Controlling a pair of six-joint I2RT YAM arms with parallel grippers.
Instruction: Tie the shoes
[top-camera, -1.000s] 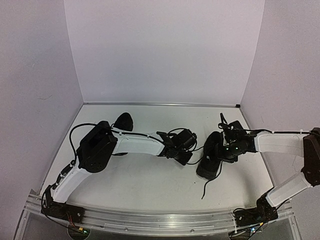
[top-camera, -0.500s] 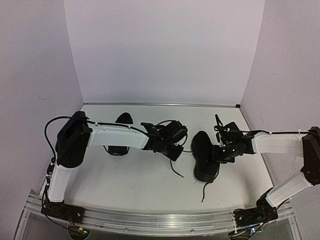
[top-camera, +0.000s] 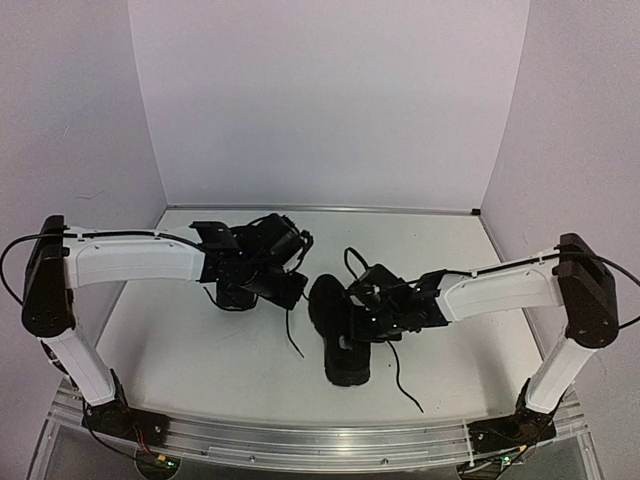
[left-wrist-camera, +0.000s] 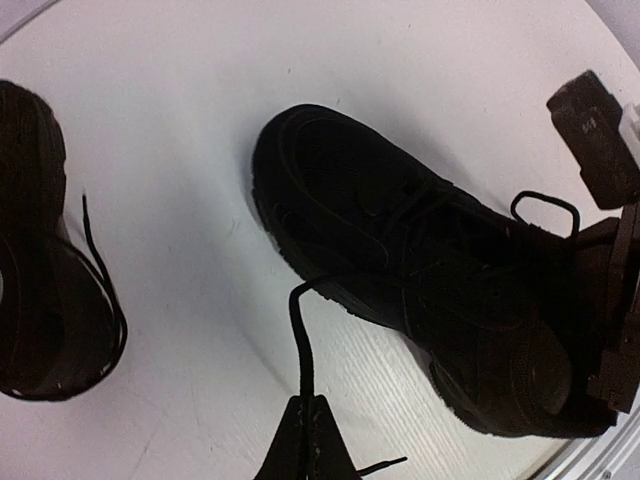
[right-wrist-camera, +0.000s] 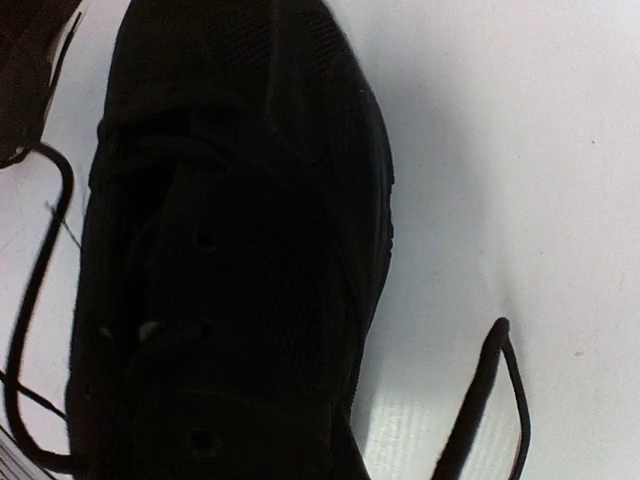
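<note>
Black lace is pinched in the closed jaws of the left gripper. The right gripper is shut too, its catch unclear. The shoe lies mid-table, its mate at ten o'clock from it. The arms should draw both lace ends taut and even before crossing them.

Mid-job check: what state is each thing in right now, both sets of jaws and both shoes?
left jaws: shut, pinching the thin black lace of the centre sneaker.
right jaws: shut; whether they hold a lace is unclear.
all-black low-top centre sneaker: upright on its sole, untied, one lace held in the left jaws.
second all-black low-top sneaker: upright, untied, lace lying loose along its side.
</note>
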